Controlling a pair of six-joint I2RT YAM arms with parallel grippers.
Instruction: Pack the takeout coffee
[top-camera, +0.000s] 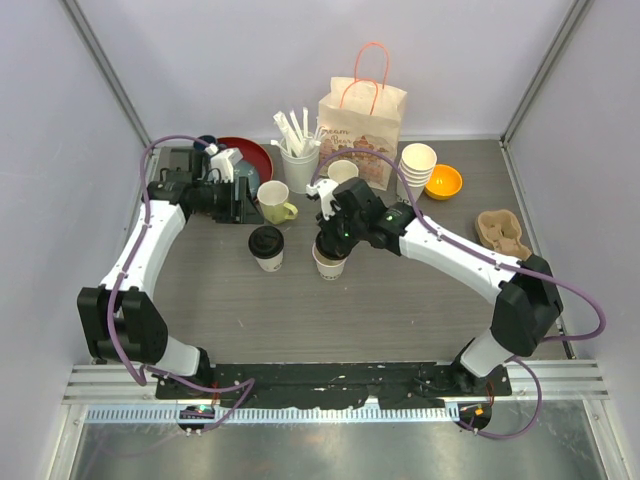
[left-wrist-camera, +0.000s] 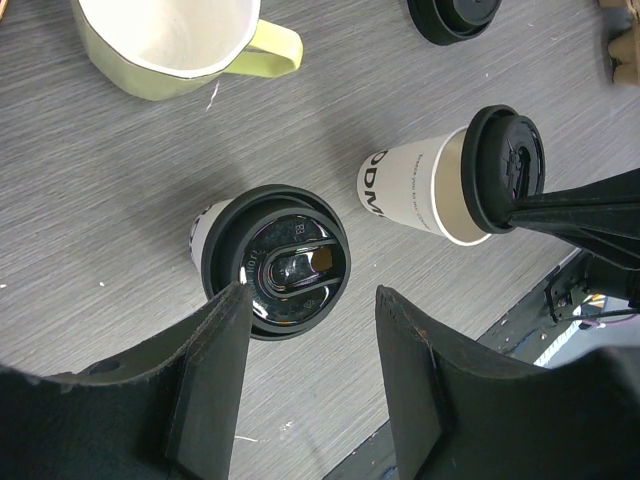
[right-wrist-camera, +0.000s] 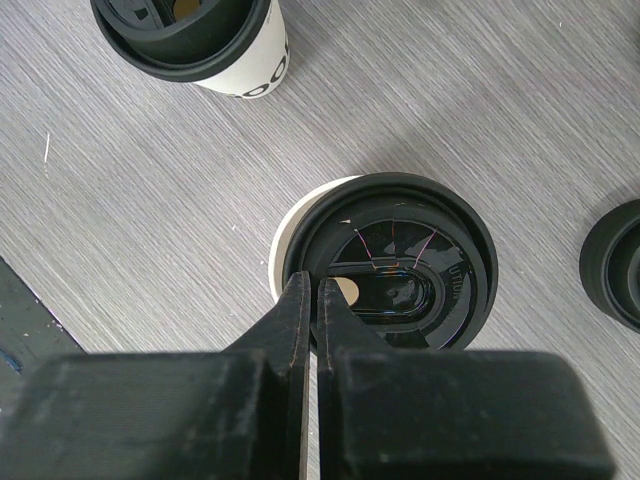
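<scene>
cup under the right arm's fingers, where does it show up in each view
top external: cup mid-picture, its rim and lower wall showing below the lid.
left wrist: the cup right of centre, right fingers at its lid.
right wrist: the cup at centre, just past the shut fingers.
shared landmark: the lidded cup, beside it in all three views.

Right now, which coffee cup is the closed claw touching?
The right-hand cup: the shut right gripper touches its black lid. The left-hand cup stands free in front of the open left gripper.
</scene>
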